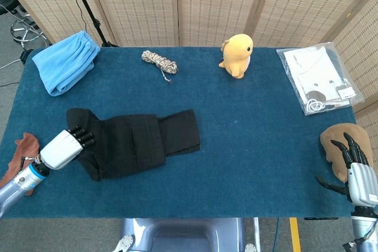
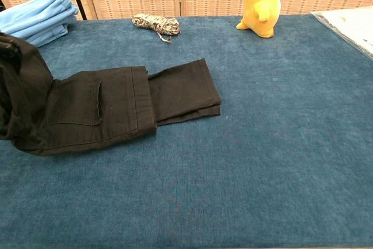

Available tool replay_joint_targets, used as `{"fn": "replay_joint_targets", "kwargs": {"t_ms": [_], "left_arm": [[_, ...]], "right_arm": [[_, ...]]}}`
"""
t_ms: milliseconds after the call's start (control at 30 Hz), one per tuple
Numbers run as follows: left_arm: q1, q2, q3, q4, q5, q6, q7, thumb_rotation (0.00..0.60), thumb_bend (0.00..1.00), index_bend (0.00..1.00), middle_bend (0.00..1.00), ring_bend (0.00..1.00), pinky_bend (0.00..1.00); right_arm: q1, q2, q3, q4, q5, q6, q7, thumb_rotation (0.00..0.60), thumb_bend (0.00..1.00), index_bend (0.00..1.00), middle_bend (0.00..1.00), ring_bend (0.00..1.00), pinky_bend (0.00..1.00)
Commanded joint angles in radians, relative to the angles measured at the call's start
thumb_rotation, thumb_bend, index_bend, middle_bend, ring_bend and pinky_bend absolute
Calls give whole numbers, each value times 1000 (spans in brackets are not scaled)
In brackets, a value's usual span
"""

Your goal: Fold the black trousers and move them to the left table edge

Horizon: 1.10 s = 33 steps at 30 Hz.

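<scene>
The black trousers point(image 1: 139, 140) lie folded lengthwise on the blue table point(image 1: 254, 146), left of centre, with the leg ends pointing right. My left hand point(image 1: 62, 147) grips their folded end, which is raised and bunched over the part below. In the chest view the trousers point(image 2: 111, 109) rise at the far left into a lifted fold; the hand itself is hard to make out there. My right hand point(image 1: 355, 172) hangs at the right table edge with its fingers spread, holding nothing.
A folded light-blue cloth point(image 1: 65, 60) lies at the back left, with a coil of rope point(image 1: 159, 61) and a yellow plush toy point(image 1: 237, 54) further along the back. A plastic bag point(image 1: 319, 78) sits back right. Brown items lie at the right edge point(image 1: 336, 143) and the left edge point(image 1: 20, 151).
</scene>
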<state>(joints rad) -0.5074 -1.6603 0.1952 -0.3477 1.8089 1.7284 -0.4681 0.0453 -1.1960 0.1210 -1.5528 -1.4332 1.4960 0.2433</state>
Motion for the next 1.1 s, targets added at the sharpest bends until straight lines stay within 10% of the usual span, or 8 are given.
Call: {"fn": "replay_joint_targets", "kwargs": {"t_ms": [33,900,1100], "left_arm": [[-42,-14,-5,-29,18,6,29,600,503,743,525,485,470],[-407,-165,-78,-253,65,-319,298,600,500,740,526,485,470],[-435,-206,-89,-244,52,-381,331,600,467,602,414,410,469]], "right_arm": [[1,0,1,1,2,-2,2,600,0,167,21,0,103],[1,4,8,11,19,-12,17,600,0,167,21,0,103],[2,2,6,10,16,-14,15,600,0,167,21,0,103]]}}
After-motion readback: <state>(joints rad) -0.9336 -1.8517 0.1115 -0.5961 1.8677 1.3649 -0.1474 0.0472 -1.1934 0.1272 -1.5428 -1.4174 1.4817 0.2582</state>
